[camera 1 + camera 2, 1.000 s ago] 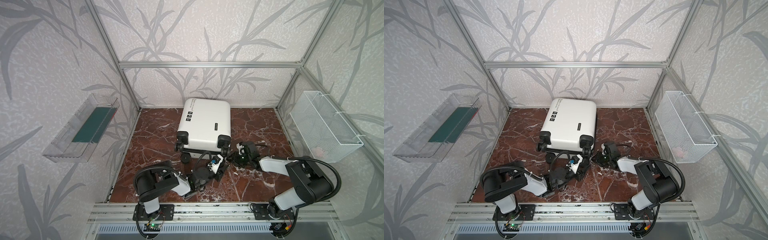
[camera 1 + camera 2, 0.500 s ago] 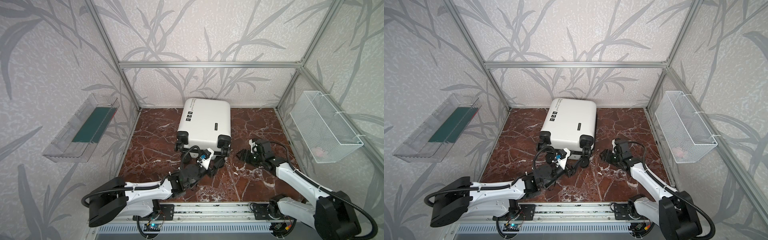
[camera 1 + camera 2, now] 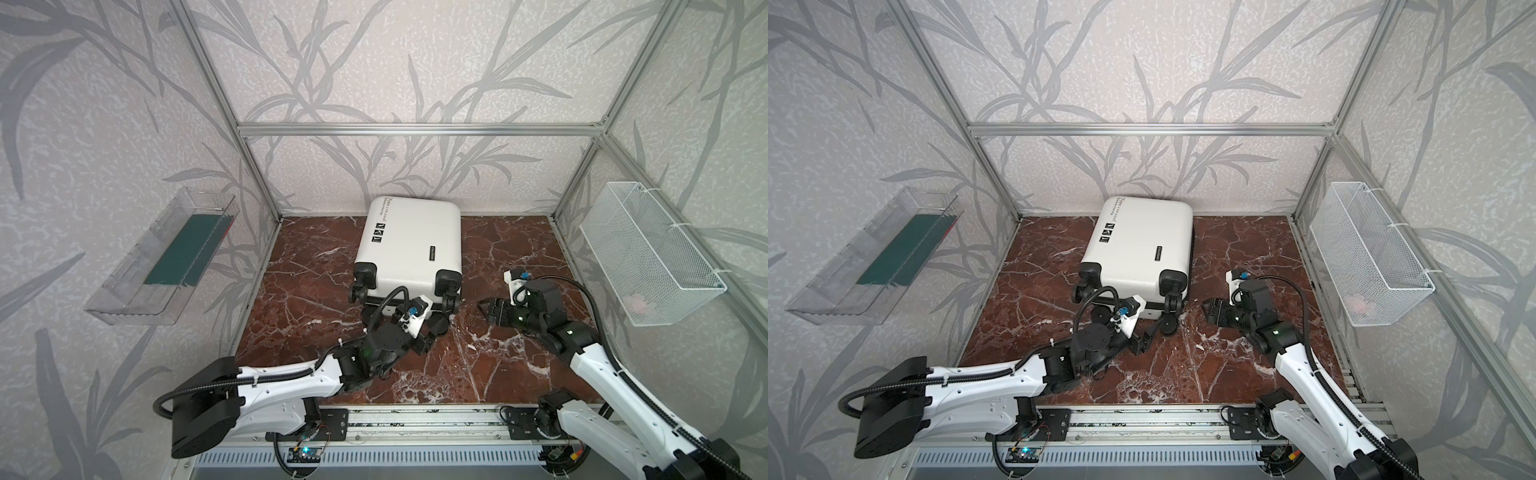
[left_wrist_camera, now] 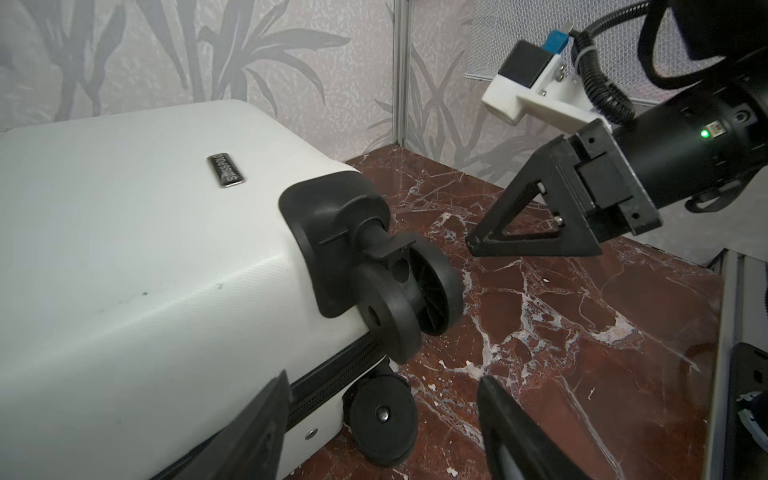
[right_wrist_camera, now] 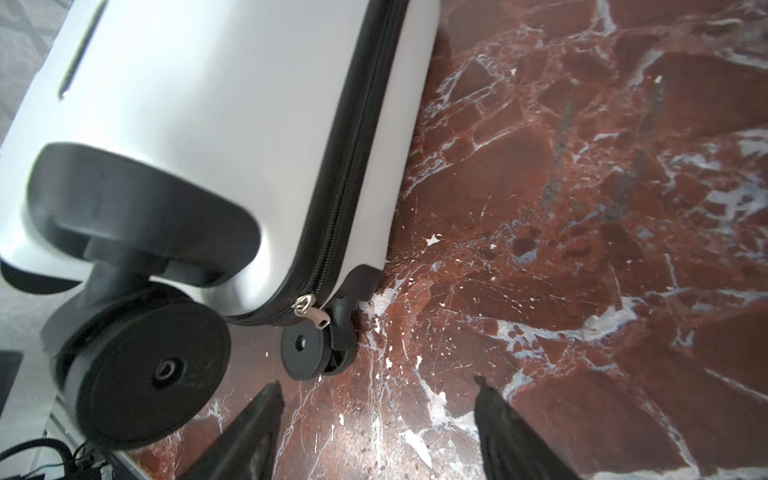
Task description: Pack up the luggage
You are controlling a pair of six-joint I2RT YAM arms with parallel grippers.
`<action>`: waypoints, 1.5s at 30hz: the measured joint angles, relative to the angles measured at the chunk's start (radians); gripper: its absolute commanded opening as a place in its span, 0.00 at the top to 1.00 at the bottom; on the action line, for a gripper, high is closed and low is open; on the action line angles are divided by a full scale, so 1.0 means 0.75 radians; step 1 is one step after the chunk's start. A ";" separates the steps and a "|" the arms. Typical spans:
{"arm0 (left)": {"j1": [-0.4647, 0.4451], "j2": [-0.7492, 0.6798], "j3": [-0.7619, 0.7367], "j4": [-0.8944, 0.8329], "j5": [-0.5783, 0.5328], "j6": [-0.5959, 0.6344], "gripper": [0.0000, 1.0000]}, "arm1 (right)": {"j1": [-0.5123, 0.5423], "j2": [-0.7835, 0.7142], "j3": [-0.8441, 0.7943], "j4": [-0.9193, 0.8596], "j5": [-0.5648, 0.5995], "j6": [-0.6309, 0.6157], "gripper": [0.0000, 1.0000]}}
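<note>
- Since a second ago, both my arms have drawn back into a more folded pose; my left gripper (image 3: 424, 343) and right gripper (image 3: 485, 309) are now holding their jaws apart, empty.
- The luggage (image 3: 409, 249) is lying flat at 12 o'clock, long axis running 12 to 6, wheels (image 3: 451, 291) pointing toward 6.
- The far-edge lettering is staying unreadable; the badge (image 4: 225, 169) is showing "SWISS POLO".
</note>
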 measured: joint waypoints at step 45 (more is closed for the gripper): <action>-0.011 0.474 0.220 0.312 -0.235 0.329 0.43 | 0.131 0.014 -0.169 0.185 -0.039 -0.061 0.29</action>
